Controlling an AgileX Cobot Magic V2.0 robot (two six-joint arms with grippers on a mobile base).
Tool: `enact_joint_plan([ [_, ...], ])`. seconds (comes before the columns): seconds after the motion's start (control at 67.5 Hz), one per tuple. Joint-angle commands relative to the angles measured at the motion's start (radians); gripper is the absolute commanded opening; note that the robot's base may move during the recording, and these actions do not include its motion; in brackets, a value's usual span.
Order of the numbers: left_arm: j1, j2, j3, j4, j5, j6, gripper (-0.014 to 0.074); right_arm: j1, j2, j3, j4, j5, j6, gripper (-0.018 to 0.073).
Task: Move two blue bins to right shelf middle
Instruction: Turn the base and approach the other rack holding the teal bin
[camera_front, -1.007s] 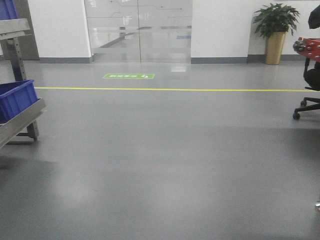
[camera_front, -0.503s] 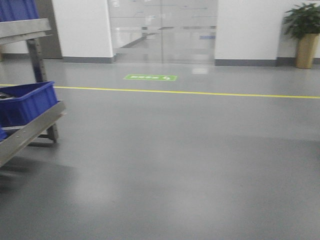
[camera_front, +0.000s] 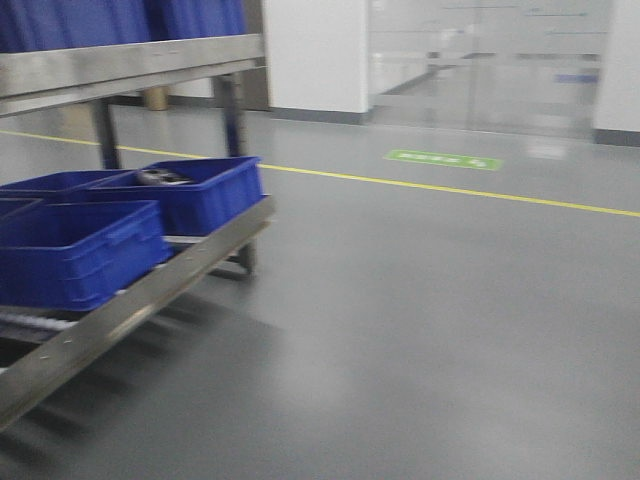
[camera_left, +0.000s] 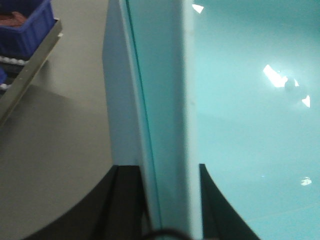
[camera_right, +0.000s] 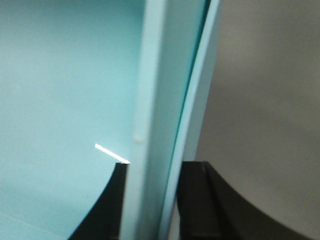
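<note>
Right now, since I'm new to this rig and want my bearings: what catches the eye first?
The pale blue bin fills both wrist views, its wall pinched between the fingers of the left gripper and of the right gripper. In the front view, dark blue crates sit on the low tier of a steel rack at left, with a yellow floor line beyond.

We see glossy, smooth pale-blue plastic bins (camera_left: 250, 110), a brushed-steel rack (camera_front: 130, 62), dark-blue plastic crates (camera_front: 80, 250) and a satin grey floor (camera_front: 420, 330).
</note>
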Motion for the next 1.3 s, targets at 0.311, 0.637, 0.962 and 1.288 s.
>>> enact_joint_plan([
  [0.311, -0.003, -0.018, -0.016, -0.068, -0.093, -0.001, -0.0111, 0.004, -0.016, -0.014, 0.031, -0.07, -0.027, -0.0153],
  [0.637, -0.003, -0.018, -0.016, -0.068, -0.093, -0.001, -0.0111, 0.004, -0.016, -0.014, 0.031, -0.07, -0.027, -0.0153],
  [0.962, -0.003, -0.018, -0.016, -0.068, -0.093, -0.001, -0.0111, 0.004, -0.016, -0.014, 0.031, -0.07, -0.027, -0.0153],
  [1.288, -0.003, -0.018, -0.016, -0.068, -0.093, -0.001, -0.0111, 0.004, -0.016, -0.014, 0.031, -0.07, -0.027, -0.0153],
])
